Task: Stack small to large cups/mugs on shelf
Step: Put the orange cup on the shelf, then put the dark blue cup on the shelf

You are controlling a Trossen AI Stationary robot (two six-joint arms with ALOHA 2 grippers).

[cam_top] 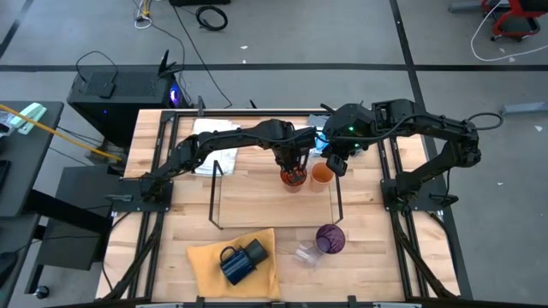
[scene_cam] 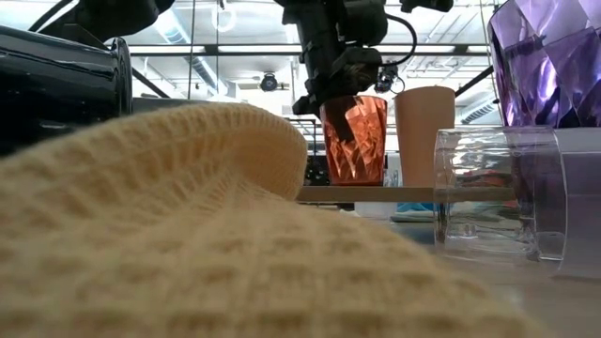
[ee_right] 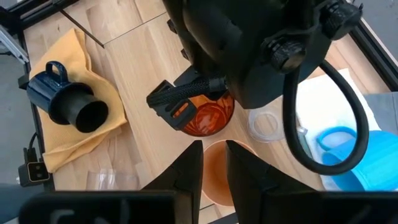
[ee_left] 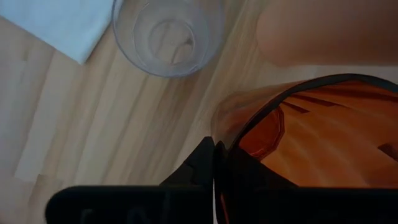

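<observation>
**One of two orange cups in hand at the back of the shelf; release and nesting to be done with care**

Yellow cloth [cam_top: 233,258] at 7 o'clock on the desk [cam_top: 377,265], carrying the dark navy mug [cam_top: 234,263] and black cup [cam_top: 255,251], both on their sides. Untouched.

Shelf [cam_top: 257,198] at desk centre. Left claw [cam_top: 293,168] over its 12 o'clock edge, pinched shut on the rim of the faceted orange cup [scene_cam: 353,139], one finger inside the wall. Cup upright, apparently seated on the shelf board. Advised: confirm full seating, then open straight and lift vertically to avoid tipping.

Plain orange cup [scene_cam: 424,135] just beside, at the faceted cup's 3 o'clock. Right claw [ee_right: 214,163] part open, well above it. Cup standing free on the shelf. Advised: keep both claws from fouling one another; move one arm at a time.

Clear glass [cam_top: 305,254] lying at 5 o'clock, purple cup [cam_top: 330,238] beside it. Both still off the shelf.

Blue mug [ee_right: 341,144] and second clear glass [ee_left: 166,34] behind the shelf.
</observation>
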